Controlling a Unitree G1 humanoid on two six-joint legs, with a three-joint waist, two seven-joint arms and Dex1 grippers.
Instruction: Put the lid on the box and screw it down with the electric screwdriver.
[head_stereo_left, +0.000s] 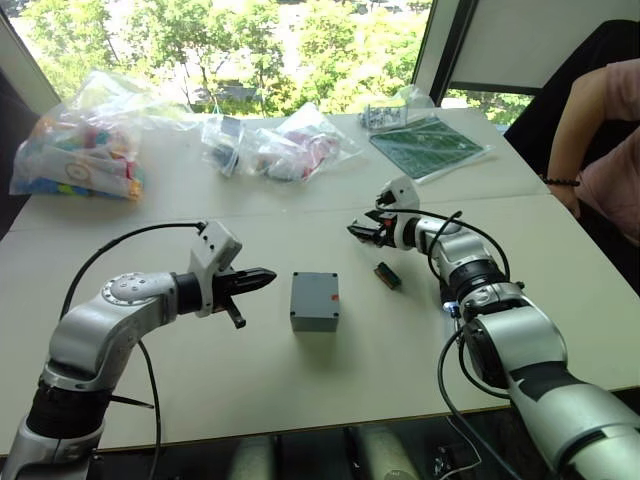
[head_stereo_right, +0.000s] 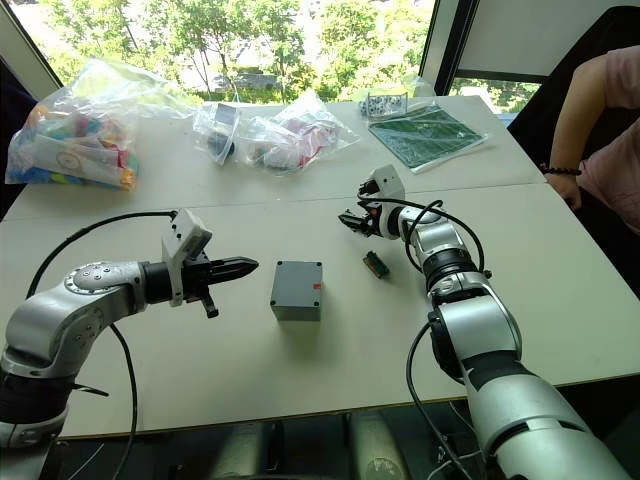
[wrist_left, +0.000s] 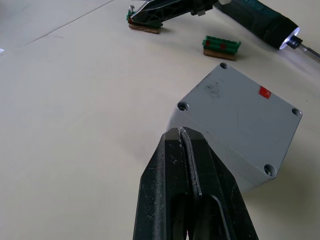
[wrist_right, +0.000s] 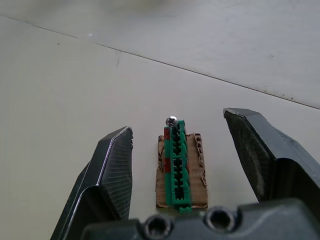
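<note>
Head views, box: the box (head_stereo_left: 315, 301) sits near the middle of the counter (head_stereo_left: 180, 390) between the two arms, its flat face with four corner holes and a red spot turned up; whether that face is the lid already seated I cannot tell.
Head views, left gripper: the left gripper (head_stereo_left: 262, 278) hovers just left of the box, its tips pressed together and aimed at it, holding nothing.
Head views, right gripper: the right gripper (head_stereo_left: 360, 231) is low over the counter behind and to the right of the box, near a small green connector (head_stereo_left: 388, 276).
Head views, bystander: a person's arm (head_stereo_left: 585, 125) rests at the far right corner, well apart from the work.
Left wrist view, screwdriver: the electric screwdriver (wrist_left: 267, 25) lies beyond the box with its tip light glowing and its thin bit pointing away along the counter.
Right wrist view, gripper: the fingers are spread wide on either side of a green terminal strip (wrist_right: 177, 169) lying on a brown pad, a small screw (wrist_right: 171, 120) at its far end.
Advice: I judge the step is fetching a screw; come down centred on it, close slowly, and leave the strip undisturbed.
</note>
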